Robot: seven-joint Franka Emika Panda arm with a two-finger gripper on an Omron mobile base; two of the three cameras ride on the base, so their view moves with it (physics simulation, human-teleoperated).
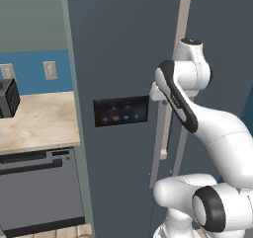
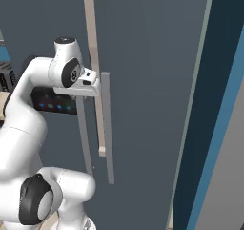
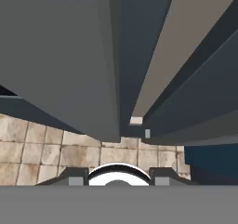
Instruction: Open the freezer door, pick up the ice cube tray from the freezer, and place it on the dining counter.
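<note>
Slate-blue and tall, the freezer door (image 1: 123,49) fills the middle of the left base view, its black display (image 1: 121,111) of small blue lights sitting at about 9 o'clock from the white arm's wrist. Two grey bar handles (image 2: 107,129) run down either side of a beige seam (image 2: 93,43) between this door and the plain door (image 2: 152,81) at 3 o'clock. The gripper (image 2: 95,87) is at the top of the handles, its jaws open. In the hand view, the door's panels drop toward a tiled floor (image 3: 42,148). A beige worktop (image 1: 37,123) lies at 9 o'clock.
</note>
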